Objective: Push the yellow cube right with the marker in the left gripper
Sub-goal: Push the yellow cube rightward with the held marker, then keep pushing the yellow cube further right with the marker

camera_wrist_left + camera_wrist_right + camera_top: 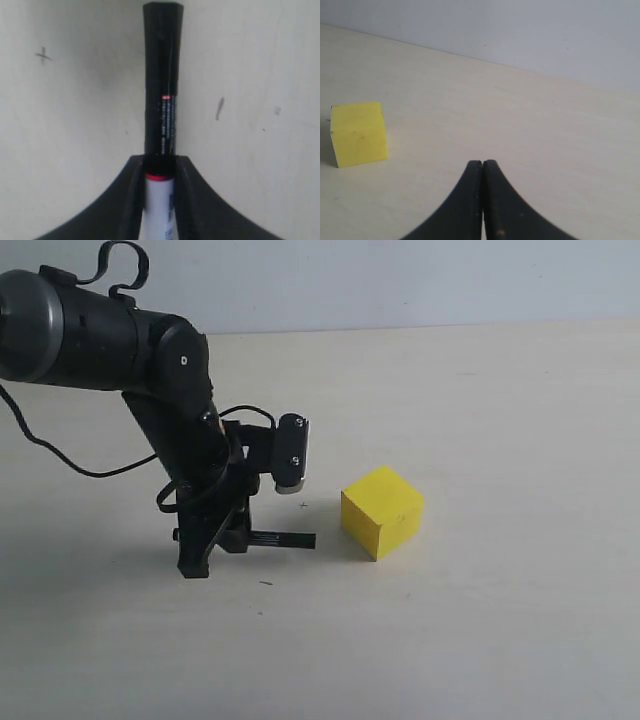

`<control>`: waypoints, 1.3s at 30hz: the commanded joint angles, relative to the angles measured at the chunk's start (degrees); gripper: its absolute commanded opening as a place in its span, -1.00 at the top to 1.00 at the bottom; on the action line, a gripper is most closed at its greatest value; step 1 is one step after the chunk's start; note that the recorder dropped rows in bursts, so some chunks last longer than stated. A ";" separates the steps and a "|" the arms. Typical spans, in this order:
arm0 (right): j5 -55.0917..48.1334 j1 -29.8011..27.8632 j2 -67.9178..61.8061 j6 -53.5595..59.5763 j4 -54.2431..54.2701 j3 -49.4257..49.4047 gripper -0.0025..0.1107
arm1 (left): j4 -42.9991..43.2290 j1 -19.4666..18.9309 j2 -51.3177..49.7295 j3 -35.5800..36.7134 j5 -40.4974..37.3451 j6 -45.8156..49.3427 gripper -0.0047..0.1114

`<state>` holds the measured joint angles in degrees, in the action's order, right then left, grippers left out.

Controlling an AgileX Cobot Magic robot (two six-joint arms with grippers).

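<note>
The yellow cube (381, 511) sits on the pale table, right of centre; the right wrist view also catches the cube (359, 133) off to one side. My left gripper (222, 538) stands low over the table to the cube's left, shut on the marker (283, 539). The marker lies level just above the surface, its black cap end pointing right toward the cube, with a small gap between them. In the left wrist view the marker (162, 100) juts out from between the jaws of the left gripper (160, 162), black cap forward, white barrel clamped. My right gripper (482, 165) is shut on nothing.
The pale tabletop (480, 640) stretches bare around the cube, and a light wall runs behind its far edge. A black cable (70, 462) trails from the left arm (90, 330) over the table. Small pen marks (43, 55) dot the surface.
</note>
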<state>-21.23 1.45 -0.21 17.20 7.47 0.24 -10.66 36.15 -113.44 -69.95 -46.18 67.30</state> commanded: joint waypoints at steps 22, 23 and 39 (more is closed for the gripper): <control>0.76 1.25 0.21 0.10 0.09 -0.24 0.96 | 1.67 5.69 -4.01 -6.91 13.52 -13.80 0.92; 0.76 1.25 0.21 0.10 0.09 -0.24 0.96 | 1.57 6.30 -4.40 -8.29 12.72 -13.80 0.92; 0.76 1.25 0.21 0.10 0.09 -0.24 0.96 | 5.96 -0.13 -1.79 -9.15 -13.41 -20.38 0.92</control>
<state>-21.23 2.60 -0.21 17.20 7.58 0.24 -3.14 35.28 -115.72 -79.49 -57.22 46.87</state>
